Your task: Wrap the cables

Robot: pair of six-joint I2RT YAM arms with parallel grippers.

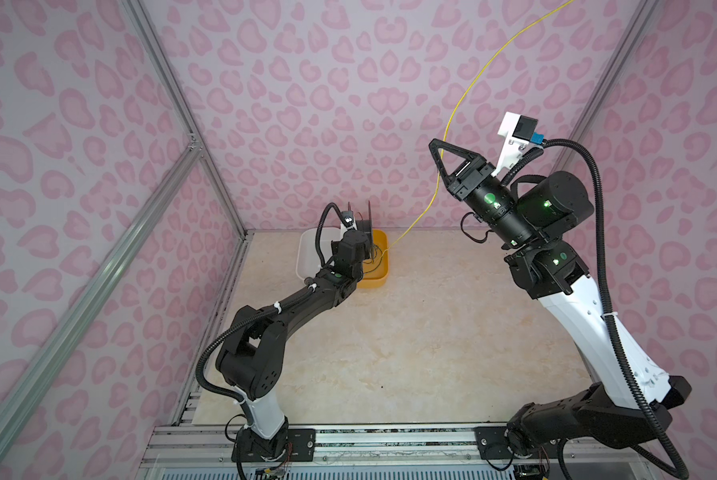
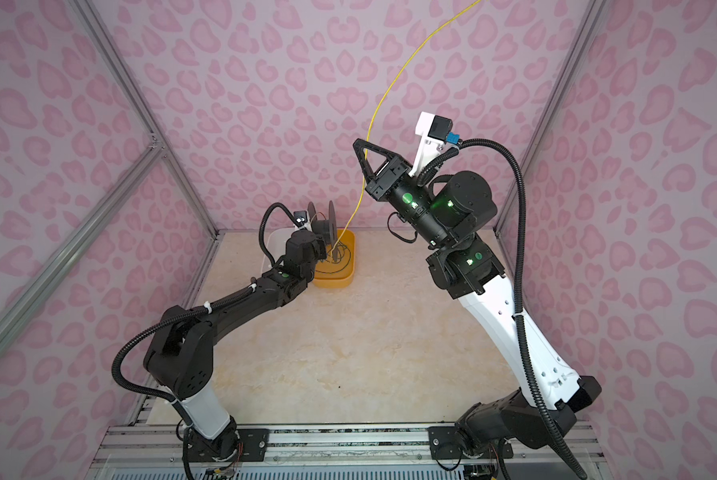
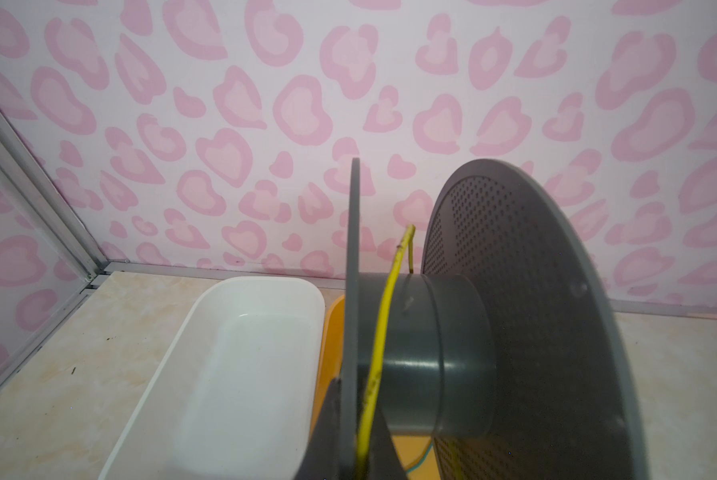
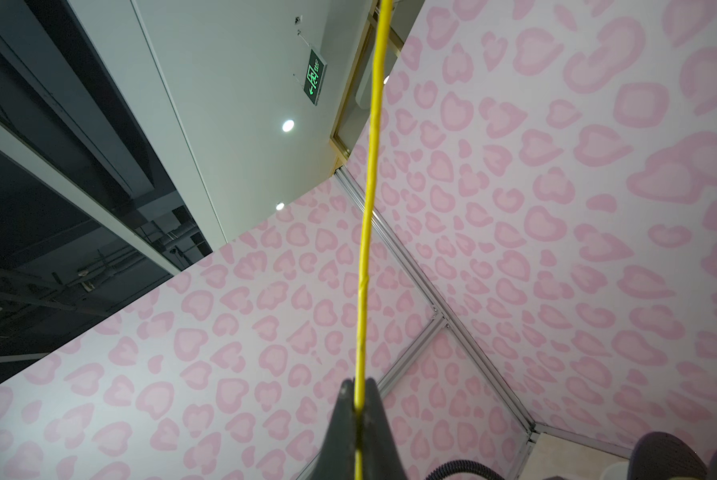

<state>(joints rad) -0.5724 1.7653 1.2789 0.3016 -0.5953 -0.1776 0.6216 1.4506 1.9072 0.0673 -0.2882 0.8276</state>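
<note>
The yellow cable (image 1: pixel 490 62) (image 2: pixel 394 75) runs from high above down to a grey spool (image 1: pixel 365 226) (image 2: pixel 325 224) over the yellow bin (image 1: pixel 379 282) (image 2: pixel 340 283). My right gripper (image 1: pixel 433 143) (image 2: pixel 356 143) (image 4: pixel 359 386) is raised in mid-air, shut on the yellow cable (image 4: pixel 369 208). My left gripper (image 3: pixel 357 399) is shut on the spool's thin flange, pinning the yellow cable (image 3: pixel 384 316) against it beside the hub (image 3: pixel 431 353). In both top views its wrist hides the jaws. The dark green cable (image 2: pixel 337 272) (image 3: pixel 419 465) lies looped in the yellow bin.
A white bin (image 1: pixel 307 253) (image 2: pixel 271 245) (image 3: pixel 244 332) stands directly left of the yellow bin in the back left corner. Pink patterned walls with aluminium frame bars close in the marble tabletop (image 1: pixel 411 332) on three sides.
</note>
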